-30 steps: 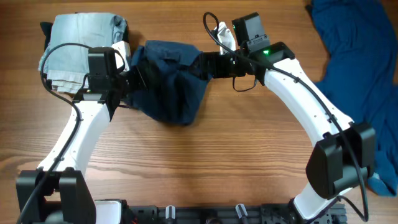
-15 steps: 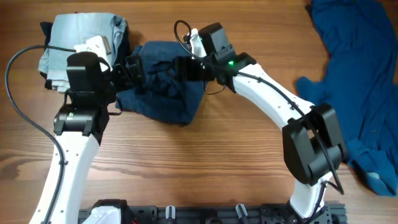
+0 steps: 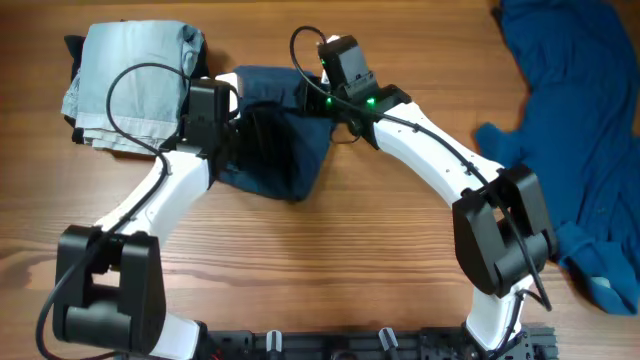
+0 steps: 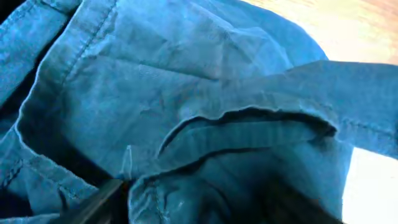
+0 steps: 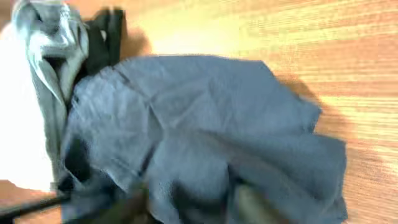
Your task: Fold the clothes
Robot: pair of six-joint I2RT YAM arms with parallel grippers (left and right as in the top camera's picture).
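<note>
- Toward the far middle of the wooden table [image 3: 350, 250]: dark navy garment [image 3: 285, 150], crumpled into a loose heap, with one rounded lobe sagging toward the near edge.
- At the heap's left side: left gripper [image 3: 245, 128], pushed into the cloth, its fingertips lost among the folds from overhead.
- Through the left wrist camera: navy folds, stitched seams and a hem band filling almost the whole view. One dark finger [image 4: 93, 205] shows low at the left, against the fabric.
- The left pincer stands parted, not yet clamped on the cloth.
- At the heap's far right corner: right gripper [image 3: 298, 100], reaching in over the navy cloth from the right, tips hidden by its own body from above.
- Through the right wrist camera: blurred fingers [image 5: 252, 202] at the bottom edge, low over the rumpled navy surface. Cannot tell whether the right pincer is open, closed, or pinching fabric.
- At the far left: pale grey-blue garment [image 3: 125, 85], folded into a neat rectangle, just beside the navy heap.
- Under that fold's far left corner: black garment [image 3: 72, 45], peeking out only as a dark edge.
- Along the right side: teal-blue garment [image 3: 570, 120], loose and rumpled, trailing down toward the near right corner, well apart from the navy heap.
</note>
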